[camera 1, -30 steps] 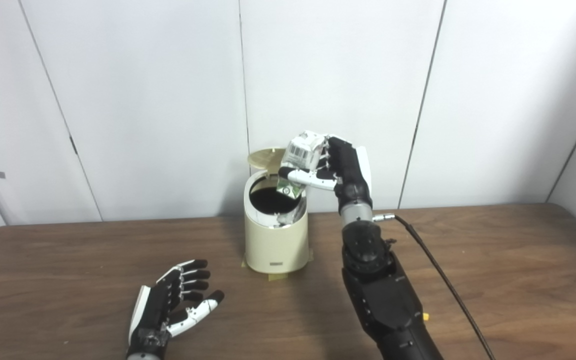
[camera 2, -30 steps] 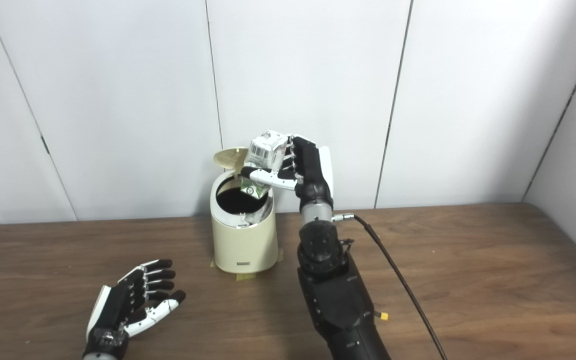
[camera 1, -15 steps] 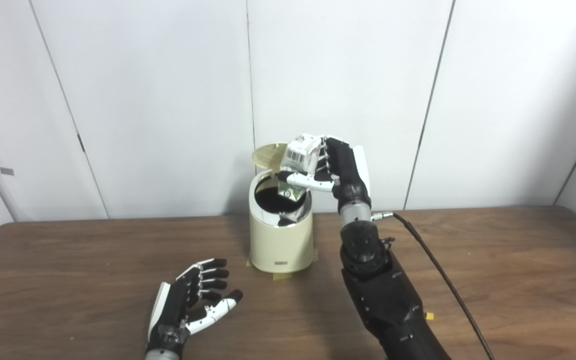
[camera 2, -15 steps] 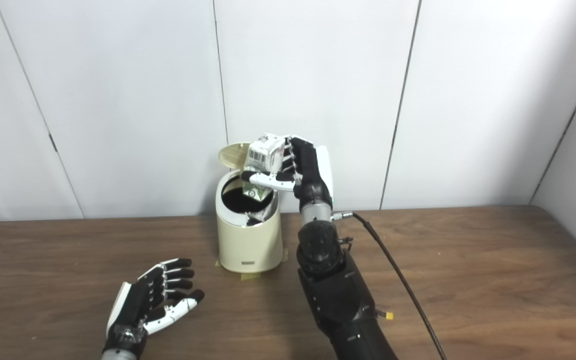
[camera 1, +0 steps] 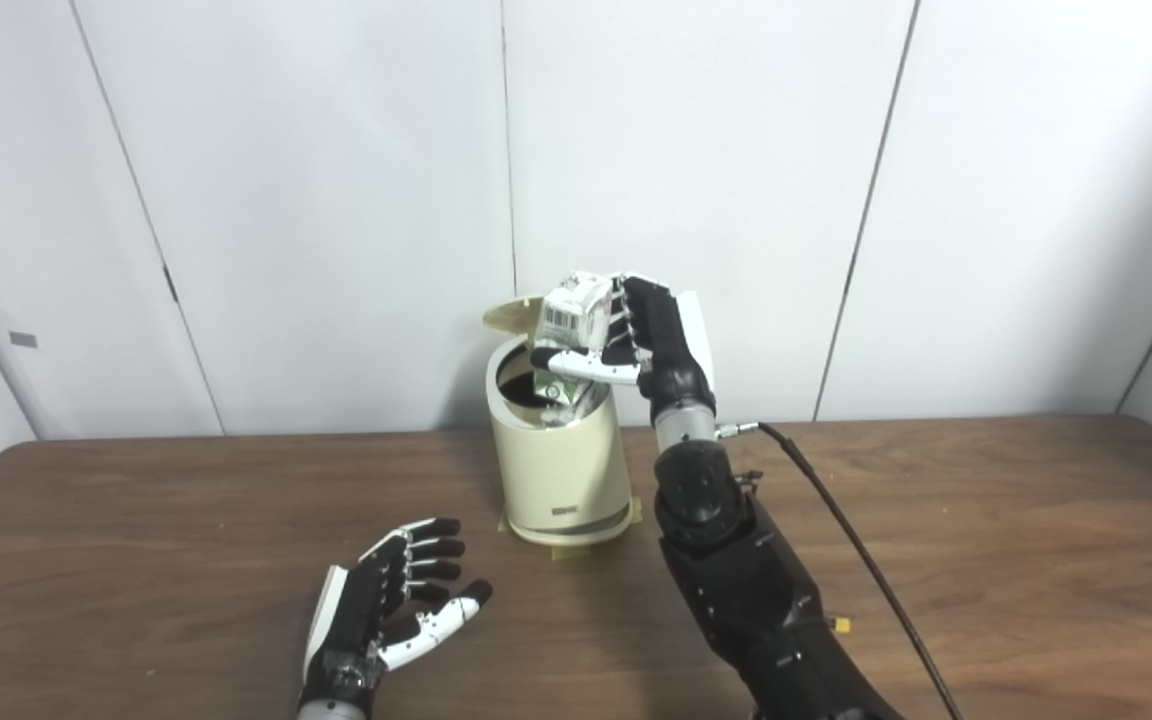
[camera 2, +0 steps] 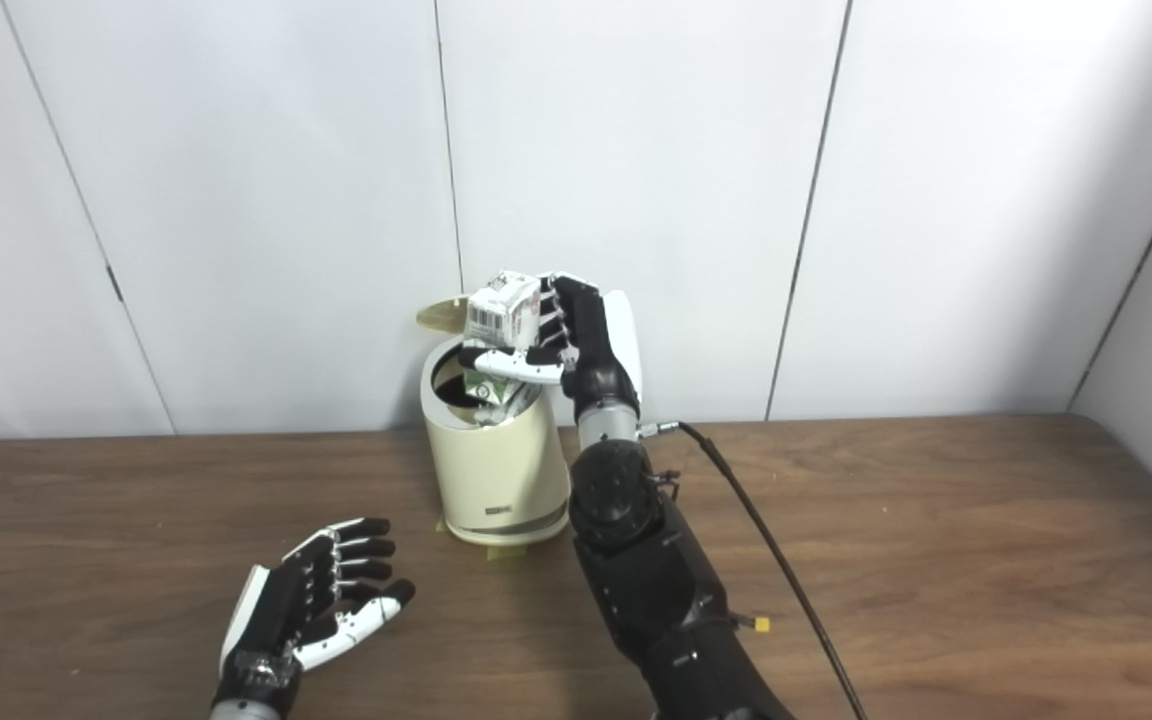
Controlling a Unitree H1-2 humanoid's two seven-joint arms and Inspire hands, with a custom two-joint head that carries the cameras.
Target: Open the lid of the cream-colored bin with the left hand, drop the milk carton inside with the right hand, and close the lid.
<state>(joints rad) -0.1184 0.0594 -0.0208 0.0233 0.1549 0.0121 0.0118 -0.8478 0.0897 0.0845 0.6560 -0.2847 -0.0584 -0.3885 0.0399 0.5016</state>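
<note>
The cream-colored bin (camera 1: 556, 468) stands at the back middle of the brown table (camera 1: 136, 540), its round lid (camera 1: 506, 312) tipped up behind the dark opening. My right hand (camera 1: 651, 335) is raised over the bin's right rim and is shut on the white milk carton (camera 1: 572, 312), whose green lower end dips into the opening. My left hand (camera 1: 391, 600) is held low over the table in front and to the left of the bin, palm up, fingers spread, holding nothing. The right eye view shows the same carton (camera 2: 501, 310) and left hand (camera 2: 311, 610).
A black cable (camera 1: 856, 560) runs from my right wrist across the table toward the front right. Tape patches (camera 1: 561, 548) sit under the bin's base. White wall panels (camera 1: 336, 200) stand close behind the table's far edge.
The camera has shifted, so the whole scene slid. My right hand has carried the carton slightly left and lower, its bottom end now into the bin's mouth. The left hand stays open above the table.
</note>
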